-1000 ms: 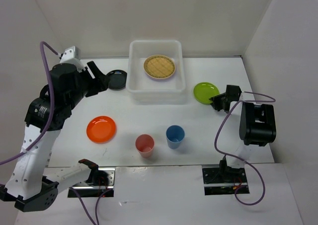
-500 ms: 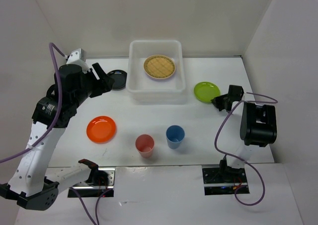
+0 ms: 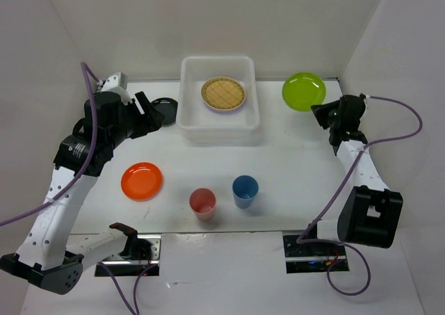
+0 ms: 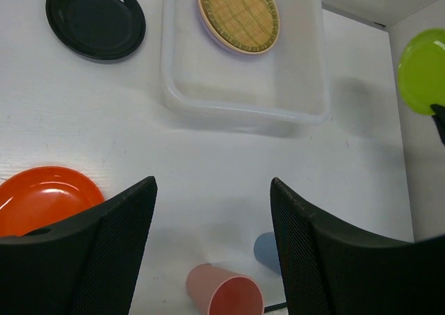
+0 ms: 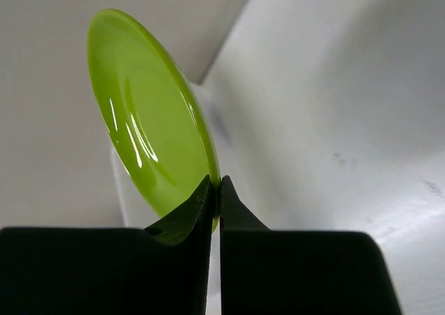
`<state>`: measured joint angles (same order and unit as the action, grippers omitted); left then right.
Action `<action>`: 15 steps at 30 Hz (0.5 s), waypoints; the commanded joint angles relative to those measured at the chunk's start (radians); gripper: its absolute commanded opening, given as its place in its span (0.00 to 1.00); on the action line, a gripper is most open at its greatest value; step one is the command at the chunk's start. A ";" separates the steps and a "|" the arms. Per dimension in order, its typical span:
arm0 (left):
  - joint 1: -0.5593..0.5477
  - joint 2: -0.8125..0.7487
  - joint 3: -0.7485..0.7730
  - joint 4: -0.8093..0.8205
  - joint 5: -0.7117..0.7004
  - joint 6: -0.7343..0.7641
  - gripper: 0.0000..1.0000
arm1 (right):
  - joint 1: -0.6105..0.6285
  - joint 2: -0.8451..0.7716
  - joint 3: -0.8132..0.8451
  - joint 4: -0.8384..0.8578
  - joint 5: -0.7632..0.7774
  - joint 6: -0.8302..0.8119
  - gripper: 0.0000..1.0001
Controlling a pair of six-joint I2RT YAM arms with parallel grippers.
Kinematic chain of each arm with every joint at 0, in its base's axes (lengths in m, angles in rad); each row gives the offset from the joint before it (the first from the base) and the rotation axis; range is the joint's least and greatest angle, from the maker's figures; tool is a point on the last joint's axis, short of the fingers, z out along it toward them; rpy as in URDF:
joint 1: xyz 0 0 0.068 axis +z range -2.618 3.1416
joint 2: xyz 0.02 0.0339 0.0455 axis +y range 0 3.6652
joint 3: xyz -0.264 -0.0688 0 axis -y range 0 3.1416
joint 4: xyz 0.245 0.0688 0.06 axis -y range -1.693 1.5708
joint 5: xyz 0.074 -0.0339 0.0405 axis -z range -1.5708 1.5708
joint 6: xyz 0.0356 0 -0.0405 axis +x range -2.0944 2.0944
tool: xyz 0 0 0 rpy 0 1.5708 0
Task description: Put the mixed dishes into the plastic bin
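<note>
1 lime plate (image 3: pixel 303 91) hangs roughly flat, right of the plastic bin (image 3: pixel 217 59), its rim pinched in the right claw (image 5: pixel 215 186) for carrying over; left claw (image 4: pixel 213 190) gapes empty near the black plate (image 4: pixel 96 19).

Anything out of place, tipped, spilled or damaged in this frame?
Nothing looks wrong. The lime green plate hangs roughly flat in the air only because the right gripper pinches its rim. The pink cup and blue cup are upright, and the bin sits square.
</note>
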<state>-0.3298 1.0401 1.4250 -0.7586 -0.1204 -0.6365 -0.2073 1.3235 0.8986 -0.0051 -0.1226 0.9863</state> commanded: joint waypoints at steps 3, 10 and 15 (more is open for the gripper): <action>0.029 -0.012 -0.026 0.061 0.038 -0.015 0.74 | 0.167 0.034 0.210 0.004 -0.054 -0.061 0.00; 0.049 -0.061 -0.046 0.050 0.059 -0.034 0.74 | 0.426 0.281 0.422 0.043 -0.065 -0.083 0.00; 0.049 -0.081 -0.067 0.050 0.082 -0.054 0.74 | 0.508 0.451 0.542 0.080 -0.080 -0.058 0.00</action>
<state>-0.2863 0.9779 1.3697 -0.7383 -0.0692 -0.6636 0.2768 1.7199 1.3674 0.0154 -0.1864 0.9237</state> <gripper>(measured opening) 0.736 0.054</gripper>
